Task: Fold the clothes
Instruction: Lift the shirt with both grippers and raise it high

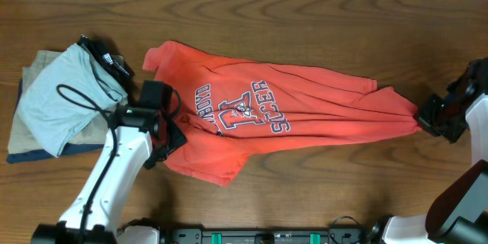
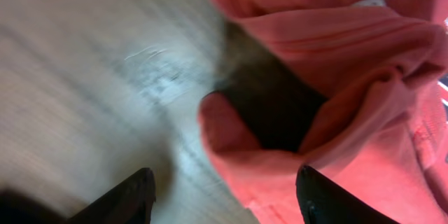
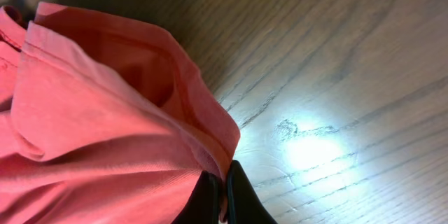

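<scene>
**Shirt drawn out across the table: right end pinched, left jaws apart**

Left wrist view, blurred. The left gripper (image 2: 225, 176) has its jaws standing wide, with nothing clamped. A rumpled, hollow fold of the coral-red T-shirt (image 2: 350, 91) bulges just ahead, closer to one finger. Bare table (image 2: 84, 77) lies under the other.

Right wrist view. The right gripper (image 3: 224, 192) has its fingers pressed together on the shirt's edge. The cloth fans away to one side, and wood grain with a bright glare patch shows on the other.

From overhead, the shirt lies mid-table with its long axis running left to right and the print facing up. The "SOCCER" lettering (image 1: 271, 107) reads turned around from this camera. The left gripper sits at the shirt's near-left part, beside a flap that reaches toward the near edge. The right gripper holds the far right tip, where the fabric narrows to a point and long creases run back toward the print.

Farther left is a stack of folded garments (image 1: 34, 149). A light grey garment (image 1: 57, 99) lies on top, with tan and navy edges showing beneath. The stack is near the shirt's left end.
</scene>
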